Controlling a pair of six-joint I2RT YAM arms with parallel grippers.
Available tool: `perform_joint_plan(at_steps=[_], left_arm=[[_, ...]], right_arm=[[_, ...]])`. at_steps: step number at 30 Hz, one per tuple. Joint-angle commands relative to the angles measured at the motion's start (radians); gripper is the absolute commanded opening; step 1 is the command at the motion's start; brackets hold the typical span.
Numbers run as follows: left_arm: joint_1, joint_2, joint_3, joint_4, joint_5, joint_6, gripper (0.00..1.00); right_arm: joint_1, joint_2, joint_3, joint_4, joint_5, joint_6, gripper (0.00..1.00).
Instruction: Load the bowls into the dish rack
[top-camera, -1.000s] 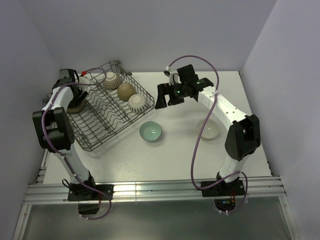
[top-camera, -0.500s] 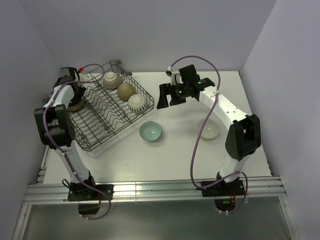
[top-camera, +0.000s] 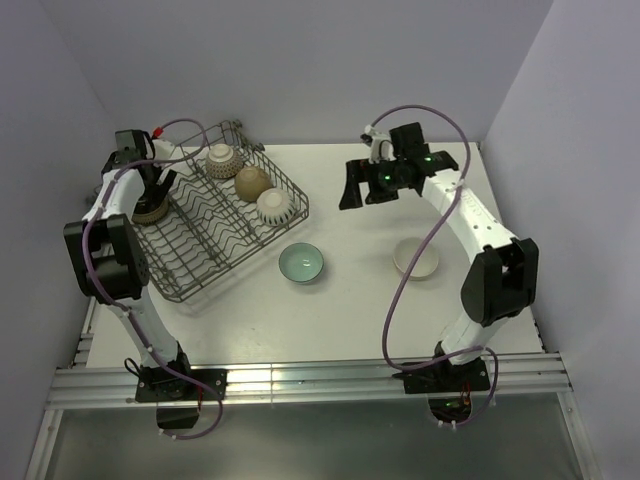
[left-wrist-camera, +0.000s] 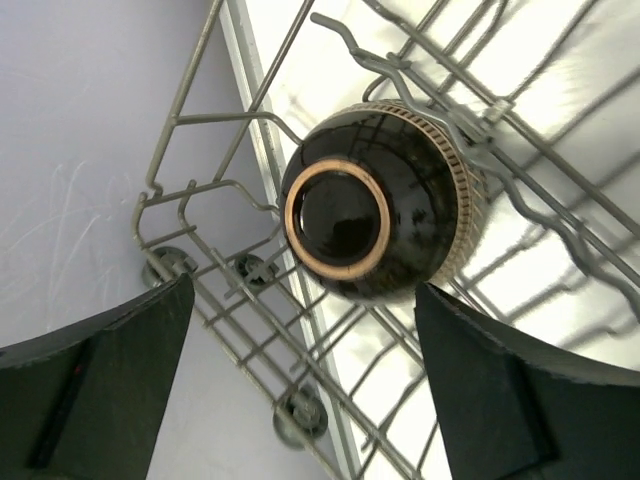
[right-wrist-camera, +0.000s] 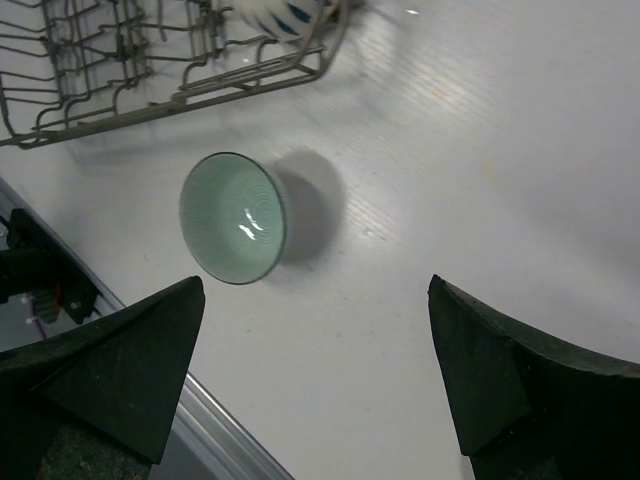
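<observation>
- The dish rack (top-camera: 200, 258) is a large rectangle of thin grey metal wire with raised sides and rows of bent upright tines. It sits on the counter (top-camera: 350, 300) at about 10 o'clock from the middle, turned at an angle.
- We count four bowls in the rack. A glossy black bowl (left-wrist-camera: 400, 200) is lodged among the wires at the rack's 9 o'clock side. Its copper-coloured foot ring faces the left wrist camera, and a ribbed tan band runs round its rim.
- Along the rack's far side, from 12 toward 3 o'clock, sit a cream patterned bowl (top-camera: 221, 158), a plain tan bowl (top-camera: 250, 182) and a white textured bowl (top-camera: 273, 205). All three are round and tipped over among the tines.
- Two bowls rest on the bare counter. A pale green bowl (top-camera: 301, 263) stands mouth up just beside the rack's right corner, with fine concentric ridges inside. A smooth cream bowl (top-camera: 416, 258) stands well apart, at 3 o'clock from the green one.
- The left jaws are released. Their dark tips are spread wide on either side of the black bowl without touching it.
- The right jaws are also released and hold nothing. They hang over the counter at about 1 o'clock from the green bowl.
- The counter is a smooth matte white board with faint parallel lines. A brushed aluminium rail (top-camera: 300, 380) runs along its near edge.
- Plain pale lavender walls (top-camera: 300, 60) close in the far, left and right sides. A purple cable (top-camera: 398, 290) loops along each arm.
</observation>
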Motion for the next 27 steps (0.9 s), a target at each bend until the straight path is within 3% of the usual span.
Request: perform_joint_plan(at_steps=[1,8,14,22,27], left_arm=[[0.003,-0.118,0.053,-0.049,0.087,-0.022,0.99],[0.015,-0.232,0.132,-0.207,0.386,-0.108,1.00],[0.017,-0.324,0.167,-0.314,0.727,-0.206,0.99],[0.013,-0.417,0.044,-0.229,0.897,-0.348,0.95],[0.012,-0.456,-0.042,-0.166,0.910,-0.377,0.93]], right_arm=[[-0.096,-0.103,-0.021,-0.090,0.003,-0.106,1.00],[-0.279,-0.166,-0.098,-0.254,0.134,-0.298,1.00],[-0.395,-0.136,-0.184,-0.311,0.254,-0.402,0.96],[-0.461,-0.002,-0.233,-0.239,0.317,-0.405,0.88],[-0.468,0.068,-0.270,-0.184,0.291,-0.384,0.74]])
